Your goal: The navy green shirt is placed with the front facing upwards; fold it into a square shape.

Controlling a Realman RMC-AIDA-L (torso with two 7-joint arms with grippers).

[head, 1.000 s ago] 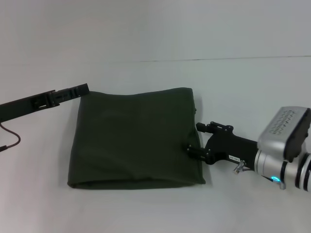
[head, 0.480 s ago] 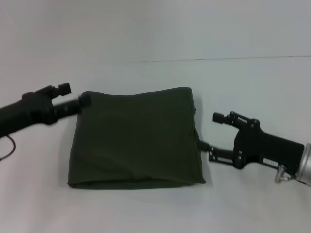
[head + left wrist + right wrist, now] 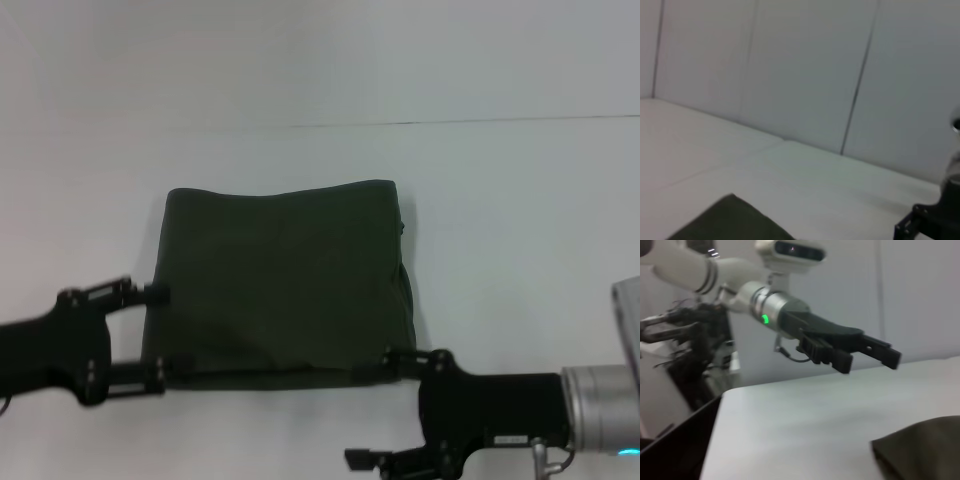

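The navy green shirt (image 3: 282, 282) lies folded into a rough square at the middle of the white tabletop (image 3: 500, 200). My left fingers (image 3: 155, 340) are spread at its near left corner, my right fingers (image 3: 395, 410) spread by its near right corner, grasping nothing.

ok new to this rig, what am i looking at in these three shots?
A two-armed robot at a white table. The head view looks down from its head; the other two come from cameras on its wrists. On the table lies the navy green shirt, folded into a rough square. The left pincer, fingers apart, sits at the shirt's near left corner; the right pincer, also open, at the near right corner. Neither holds anything. The right wrist view shows the left arm across the table.
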